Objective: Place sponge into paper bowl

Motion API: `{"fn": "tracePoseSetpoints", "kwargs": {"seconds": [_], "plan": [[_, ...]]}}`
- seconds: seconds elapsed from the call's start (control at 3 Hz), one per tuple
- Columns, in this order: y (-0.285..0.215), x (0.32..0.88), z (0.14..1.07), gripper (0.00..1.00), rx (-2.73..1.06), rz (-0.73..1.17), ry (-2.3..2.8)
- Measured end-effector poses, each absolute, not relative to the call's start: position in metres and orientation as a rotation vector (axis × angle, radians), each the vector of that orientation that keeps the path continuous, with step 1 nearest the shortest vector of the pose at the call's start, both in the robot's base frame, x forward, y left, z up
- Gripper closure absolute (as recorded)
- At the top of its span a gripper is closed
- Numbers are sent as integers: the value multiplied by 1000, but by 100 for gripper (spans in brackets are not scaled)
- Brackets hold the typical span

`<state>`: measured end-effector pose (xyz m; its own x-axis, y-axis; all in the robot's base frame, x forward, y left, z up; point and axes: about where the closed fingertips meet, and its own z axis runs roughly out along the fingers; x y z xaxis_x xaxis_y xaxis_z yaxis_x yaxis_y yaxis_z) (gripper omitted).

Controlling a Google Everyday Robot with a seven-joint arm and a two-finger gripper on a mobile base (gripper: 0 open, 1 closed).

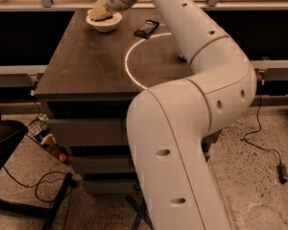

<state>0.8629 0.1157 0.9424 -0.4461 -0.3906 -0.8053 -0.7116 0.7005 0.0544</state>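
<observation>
One white arm (182,128) hides the worktop's (81,66) right side. At the far left corner, close to the edge, sits the bowl (104,25); the sponge and the gripper (105,4) are right at it, the grip impossible to tell.

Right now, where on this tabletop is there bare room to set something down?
Bare: front-left of the table, from the paper bowl to the near edge, and inside the light ring. Crowded: the far end, where the gripper and the sponge are at the bowl, a dark flat device beside it. The arm hides the right side.
</observation>
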Motion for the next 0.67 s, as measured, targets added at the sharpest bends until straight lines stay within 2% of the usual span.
{"fn": "tracePoseSetpoints", "kwargs": {"seconds": [0.67], "plan": [[123, 887, 932, 100, -738, 474, 2139]]}}
